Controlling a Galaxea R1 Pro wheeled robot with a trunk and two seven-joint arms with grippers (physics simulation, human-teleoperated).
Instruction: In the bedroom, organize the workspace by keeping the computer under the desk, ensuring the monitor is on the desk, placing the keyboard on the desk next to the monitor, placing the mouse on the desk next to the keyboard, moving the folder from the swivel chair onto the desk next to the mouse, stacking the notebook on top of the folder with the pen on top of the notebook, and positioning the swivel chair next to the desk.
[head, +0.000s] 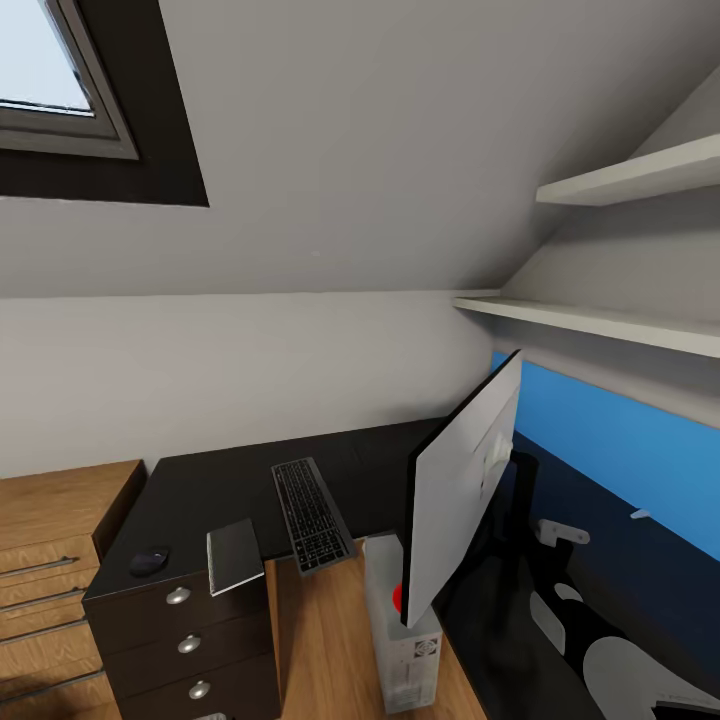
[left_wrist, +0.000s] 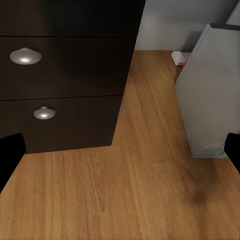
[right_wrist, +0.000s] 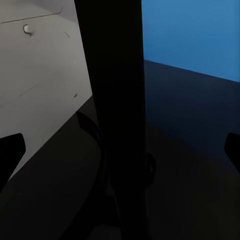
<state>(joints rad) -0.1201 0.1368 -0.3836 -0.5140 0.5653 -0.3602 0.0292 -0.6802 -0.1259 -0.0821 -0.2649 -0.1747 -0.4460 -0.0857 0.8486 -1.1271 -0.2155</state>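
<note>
Monitor, wide black flat screen with pale grey back (head: 455, 490), top-heavy and fragile: best held at black stand post (right_wrist: 117, 100), standing between wide-open, empty right gripper (right_wrist: 120, 150) fingers.

Attic bedroom corner with sloping ceiling.
A dark-framed skylight (head: 55, 85) sits in the grey sloped ceiling (head: 380, 150); two white wall shelves (head: 610, 255) hang above a blue wall band (head: 630, 450). A low wooden chest of drawers stands on a wood-plank floor (left_wrist: 125, 195), evenly lit.
</note>
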